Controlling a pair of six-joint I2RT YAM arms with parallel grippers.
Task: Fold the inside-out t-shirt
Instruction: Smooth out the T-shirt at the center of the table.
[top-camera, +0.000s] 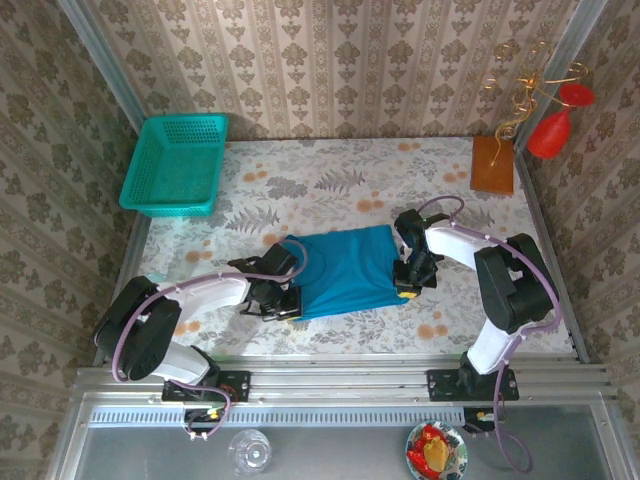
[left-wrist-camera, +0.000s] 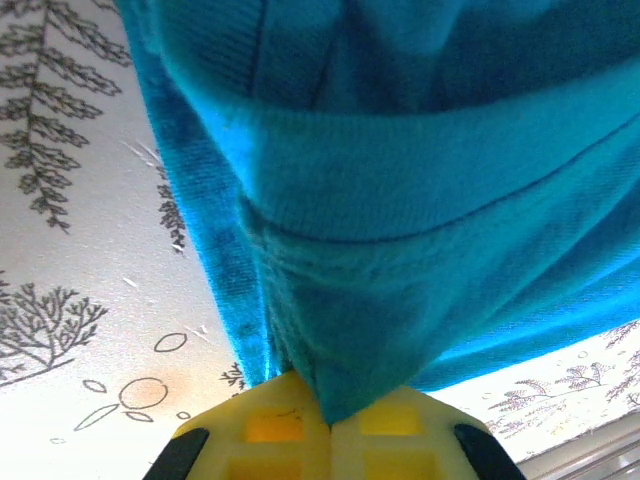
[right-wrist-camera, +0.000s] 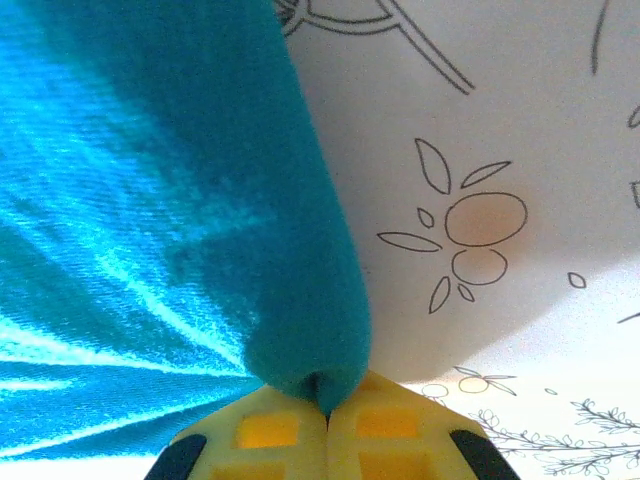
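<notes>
While both arms reach in over the flower-printed table (top-camera: 300, 180), the inside-out t-shirt (top-camera: 345, 270) lies just below the middle of the top external view as a roughly rectangular blue-teal patch, flat on the cloth and well apart from the teal mesh basket (top-camera: 175, 165) in the upper left. The left gripper (top-camera: 283, 300) sits at the shirt's lower left corner, and the right gripper (top-camera: 408, 285) sits at its right edge, near the lower right corner. In the left wrist view, the left gripper (left-wrist-camera: 330, 425) at bottom centre has its jaws closed together, with a gathered point of the t-shirt (left-wrist-camera: 400, 200) pinched between the yellow fingertips (left-wrist-camera: 270, 440). A stitched hem runs across the fabric above the pinch, and the cloth rises toward the top of the frame. In the right wrist view, the right gripper (right-wrist-camera: 327, 410) is likewise closed at bottom centre, clamping a rounded fold of the t-shirt (right-wrist-camera: 150, 200) that fills the left half of the frame, with bare table print to the right. A brown wooden board (top-camera: 492, 165) rests at the upper right edge of the table, beside a red ornament (top-camera: 555, 130) on a curled wire. A glass (top-camera: 250, 450) and a small bowl (top-camera: 437, 452) stand on the grey ledge along the bottom.
</notes>
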